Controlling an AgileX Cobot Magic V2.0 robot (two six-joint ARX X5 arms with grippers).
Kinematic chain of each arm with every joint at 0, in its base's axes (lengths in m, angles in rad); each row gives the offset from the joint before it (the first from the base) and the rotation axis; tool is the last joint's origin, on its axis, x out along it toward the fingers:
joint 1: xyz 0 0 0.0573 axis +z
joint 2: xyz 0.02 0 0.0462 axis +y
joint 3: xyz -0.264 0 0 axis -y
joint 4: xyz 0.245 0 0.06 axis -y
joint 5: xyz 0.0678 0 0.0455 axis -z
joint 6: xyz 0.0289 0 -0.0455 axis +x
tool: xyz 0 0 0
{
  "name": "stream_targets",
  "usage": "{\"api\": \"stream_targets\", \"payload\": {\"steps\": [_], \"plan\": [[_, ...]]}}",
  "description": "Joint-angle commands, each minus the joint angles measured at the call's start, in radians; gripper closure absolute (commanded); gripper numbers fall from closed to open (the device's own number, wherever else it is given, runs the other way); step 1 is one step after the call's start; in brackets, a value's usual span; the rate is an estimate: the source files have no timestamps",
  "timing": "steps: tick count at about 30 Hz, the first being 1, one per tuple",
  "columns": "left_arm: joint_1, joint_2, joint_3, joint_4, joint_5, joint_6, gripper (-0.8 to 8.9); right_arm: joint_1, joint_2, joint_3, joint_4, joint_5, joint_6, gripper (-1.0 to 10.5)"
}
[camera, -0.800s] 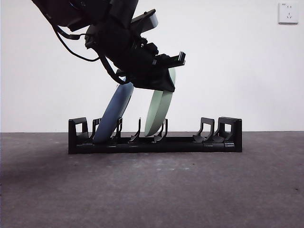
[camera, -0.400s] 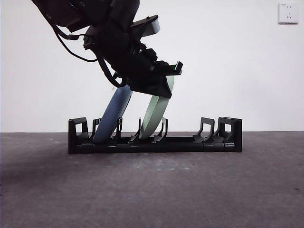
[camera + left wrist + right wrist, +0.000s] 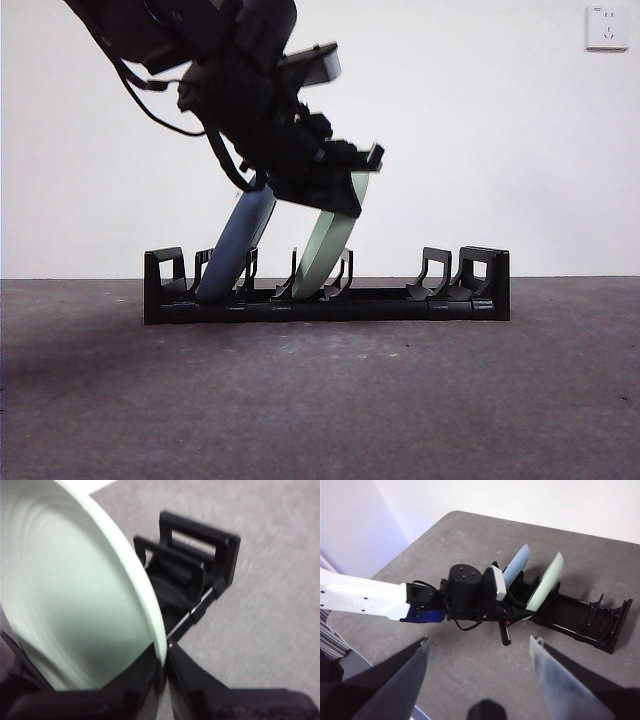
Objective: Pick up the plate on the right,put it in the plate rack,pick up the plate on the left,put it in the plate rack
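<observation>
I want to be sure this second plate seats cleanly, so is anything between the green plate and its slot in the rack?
Nothing visible. The left gripper holds the green plate, whose lower edge already sits between prongs of the plate rack. The blue plate leans in a separate slot beside it.

The left arm point(image 3: 365, 599) had a white link, a blue joint section and a black wrist housing with small screws on its round cap. Loose black cables looped beside it. Both grippers' jaws were black.
</observation>
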Motion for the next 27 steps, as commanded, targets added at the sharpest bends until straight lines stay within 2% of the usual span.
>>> {"api": "stream_targets", "payload": {"steps": [1, 12, 13, 17, 18, 27], "plan": [[0.002, 0.031, 0.003, -0.006, -0.006, 0.008, 8.22, 0.002, -0.003, -0.004, -0.023, -0.007, -0.005, 6.0], [-0.003, 0.033, 0.003, -0.006, -0.030, -0.003, 8.07, 0.002, -0.003, -0.004, -0.023, -0.007, -0.008, 6.0], [-0.005, 0.033, 0.003, -0.006, -0.031, -0.010, 7.94, 0.002, -0.003, -0.004, -0.023, -0.007, -0.008, 6.0], [-0.010, 0.026, 0.003, -0.014, -0.029, -0.027, 6.04, 0.002, -0.003, -0.004, -0.023, -0.007, -0.008, 6.0], [-0.012, 0.023, 0.003, -0.019, -0.028, -0.027, 5.83, 0.002, -0.003, -0.004, -0.023, -0.007, -0.008, 6.0], [-0.014, -0.062, 0.004, -0.101, -0.026, -0.027, 5.84, 0.002, -0.002, -0.004, -0.023, -0.006, -0.008, 6.0]]}}
